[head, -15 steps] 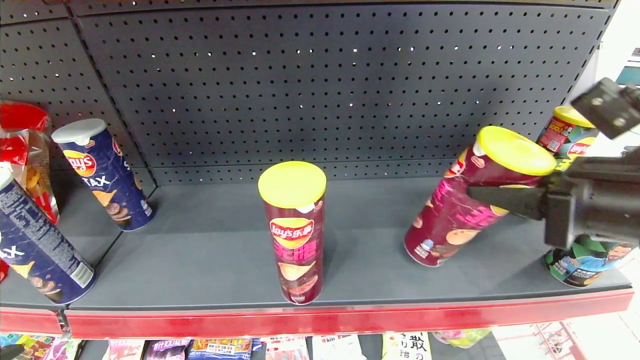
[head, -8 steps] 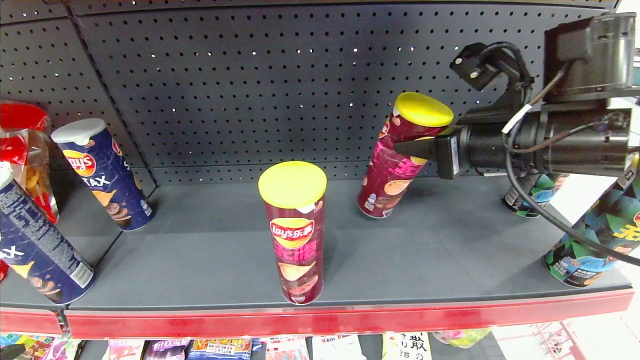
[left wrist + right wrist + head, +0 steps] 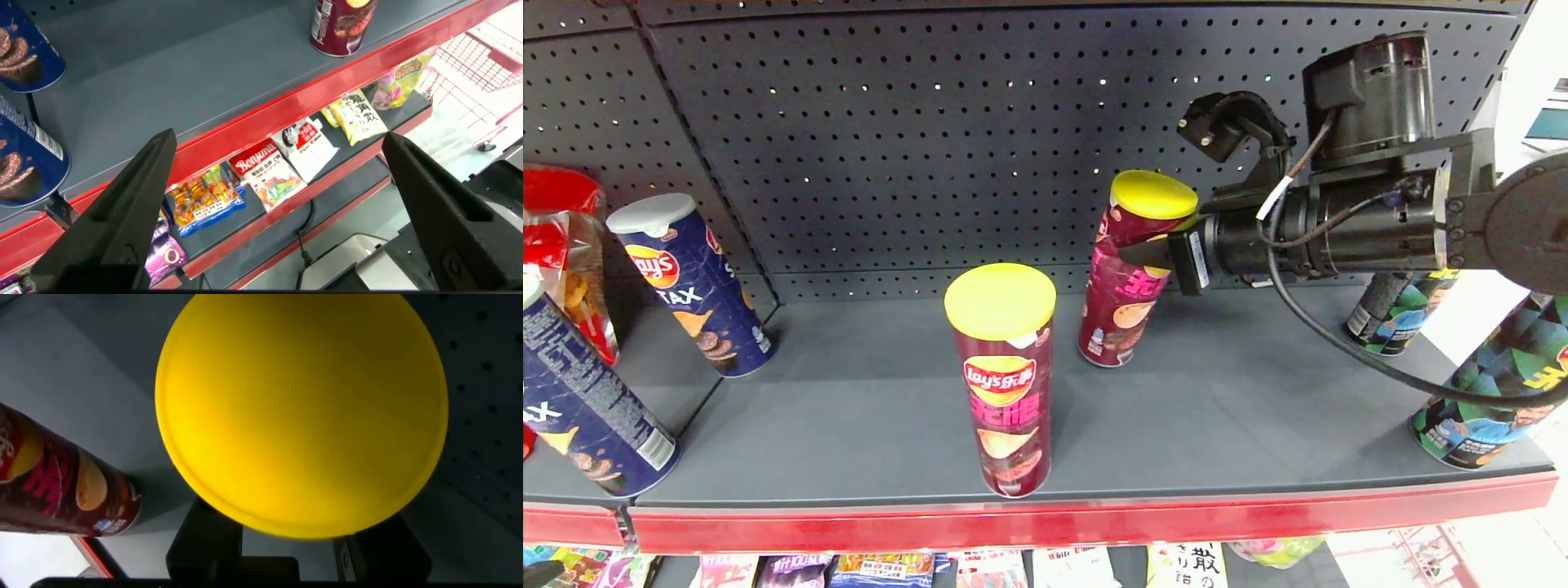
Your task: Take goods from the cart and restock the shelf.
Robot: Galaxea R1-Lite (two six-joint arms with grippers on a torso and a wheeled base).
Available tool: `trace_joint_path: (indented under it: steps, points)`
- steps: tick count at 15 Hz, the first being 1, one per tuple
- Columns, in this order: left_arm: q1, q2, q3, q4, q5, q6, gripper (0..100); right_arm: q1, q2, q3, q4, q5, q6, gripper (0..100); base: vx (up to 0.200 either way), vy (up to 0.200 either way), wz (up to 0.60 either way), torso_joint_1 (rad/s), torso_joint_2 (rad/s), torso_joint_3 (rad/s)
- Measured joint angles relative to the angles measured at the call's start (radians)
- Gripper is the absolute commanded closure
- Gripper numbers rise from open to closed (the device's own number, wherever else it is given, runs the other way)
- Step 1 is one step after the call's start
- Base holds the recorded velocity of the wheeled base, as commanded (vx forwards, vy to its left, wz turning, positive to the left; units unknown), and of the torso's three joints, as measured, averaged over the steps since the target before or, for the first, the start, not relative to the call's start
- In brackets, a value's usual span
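Right fingers: the right fingers (image 3: 1147,251) are pinching the held can (image 3: 1125,282) high on its body, just under the yellow lid (image 3: 1153,194).
Left fingers: the left fingers (image 3: 122,220) are spread wide with nothing between them, out in front of the shelf's red front edge (image 3: 270,122).
Held can: maroon, leaning with its top toward the right arm. Its base is low over the back part of the shelf (image 3: 866,408), near the pegboard (image 3: 931,147). I cannot tell whether the base touches the board.
Neighbours: the front can (image 3: 1005,384) stands upright near the shelf's lip, ahead and to the left of the held can. The green cans (image 3: 1486,408) are well apart on the right, and the blue cans (image 3: 690,286) are on the left.
Risk, tipping: if released at this lean, the can would probably topple or roll, so it likely needs to be upright and seated first.
Risk, grip: the hold is high and the base is free to swing, so a scrape along the board could twist the can in the pinch.
Risk, withdrawal: a careless pull-back could drag the lid or knock the front can off the lip.
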Motion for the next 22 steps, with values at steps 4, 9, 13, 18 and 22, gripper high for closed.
trace_joint_path:
  steps: [4, 9, 13, 18, 22]
  points:
    - [0.000, 0.001, 0.000, 0.000, 0.000, 0.000, 0, 0.027, 0.048, -0.070, 0.021, -0.003, 0.000, 100, 0.000, 0.000, 0.00, 0.000, 0.00, 0.000]
    - [0.000, 0.002, 0.000, 0.000, 0.000, 0.000, 0, 0.045, 0.095, -0.100, 0.021, -0.004, -0.001, 100, 0.000, 0.000, 0.00, 0.000, 0.00, 0.000]
    - [-0.001, 0.011, 0.001, 0.000, 0.000, 0.000, 0, 0.046, 0.114, -0.111, 0.021, -0.003, -0.001, 0, 0.000, 0.000, 0.00, 0.000, 0.00, 0.000]
    - [-0.001, 0.019, 0.007, -0.001, -0.003, 0.000, 0, 0.047, 0.120, -0.114, 0.020, -0.004, -0.001, 0, 0.000, 0.000, 0.00, 0.000, 0.00, 0.000]
    - [-0.001, 0.020, 0.009, -0.001, -0.004, 0.000, 0, 0.046, 0.101, -0.099, 0.020, -0.018, 0.004, 0, 0.000, 0.000, 0.00, 0.000, 0.00, 0.000]
